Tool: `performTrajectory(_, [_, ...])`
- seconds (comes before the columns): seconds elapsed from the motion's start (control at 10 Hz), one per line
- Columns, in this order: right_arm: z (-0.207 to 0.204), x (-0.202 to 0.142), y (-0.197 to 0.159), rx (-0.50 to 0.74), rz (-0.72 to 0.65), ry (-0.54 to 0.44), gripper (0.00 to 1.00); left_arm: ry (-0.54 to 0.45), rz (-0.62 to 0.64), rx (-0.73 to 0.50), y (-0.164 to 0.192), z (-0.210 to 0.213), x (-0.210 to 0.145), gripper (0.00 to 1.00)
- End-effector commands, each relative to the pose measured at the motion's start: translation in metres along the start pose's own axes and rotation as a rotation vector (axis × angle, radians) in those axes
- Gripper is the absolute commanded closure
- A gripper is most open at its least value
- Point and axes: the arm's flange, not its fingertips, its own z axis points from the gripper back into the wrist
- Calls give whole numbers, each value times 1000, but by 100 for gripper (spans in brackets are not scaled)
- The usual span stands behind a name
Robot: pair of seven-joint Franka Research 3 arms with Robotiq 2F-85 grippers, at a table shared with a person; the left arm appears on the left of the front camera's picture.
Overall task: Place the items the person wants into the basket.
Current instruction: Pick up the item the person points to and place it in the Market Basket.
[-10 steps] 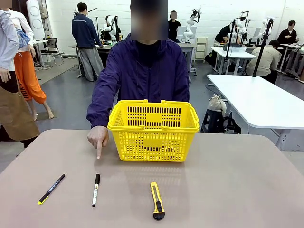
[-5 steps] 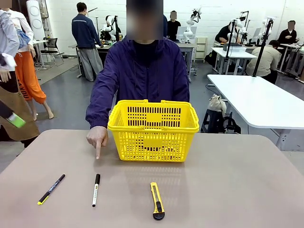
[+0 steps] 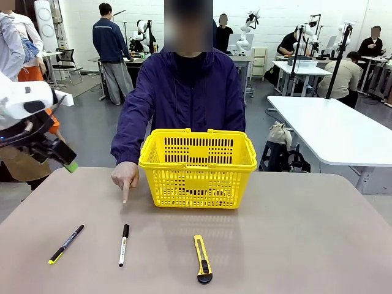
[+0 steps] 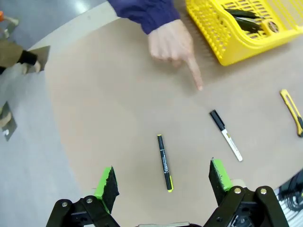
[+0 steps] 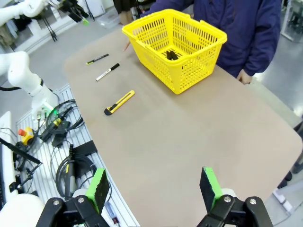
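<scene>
The person [image 3: 184, 92] sits behind the yellow basket [image 3: 197, 168] and points a forefinger [image 3: 126, 197] down at the table, toward the white marker with black cap [image 3: 124, 245]. In the left wrist view the marker [image 4: 226, 135] lies just below the pointing fingertip. My left gripper [image 3: 61, 158] hovers open high over the table's left edge. Its green fingers [image 4: 106, 182] frame the black pen with yellow tip [image 4: 164, 162] far below. A black stapler [image 4: 244, 16] lies inside the basket [image 4: 222, 45]. My right gripper [image 5: 155, 187] stands open, high above bare table and far from the basket [image 5: 175, 47].
A black pen with yellow tip [image 3: 66, 244] lies left of the marker. A yellow utility knife [image 3: 202, 258] lies near the front edge, below the basket. The right half of the table [image 3: 306, 245] is bare. Cables and a rail [image 5: 61, 156] run beside the table.
My left arm has swung into the front view from the left and now hangs over the table's left edge. The person's pointing hand and the items have stayed put.
</scene>
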Motion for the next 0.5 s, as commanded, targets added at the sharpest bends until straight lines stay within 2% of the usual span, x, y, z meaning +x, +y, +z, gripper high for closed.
performTrajectory(0.0, [-1,0,-2,10,6,-17,0,65,11,97,-25,-26,-44,0])
performTrajectory(0.2, [-1,0,-2,10,6,-17,0,119,28,73,-38,-36,-46,0])
performTrajectory(0.4, [-1,0,-2,10,6,-17,0,129,61,31,-38,-39,-39,0])
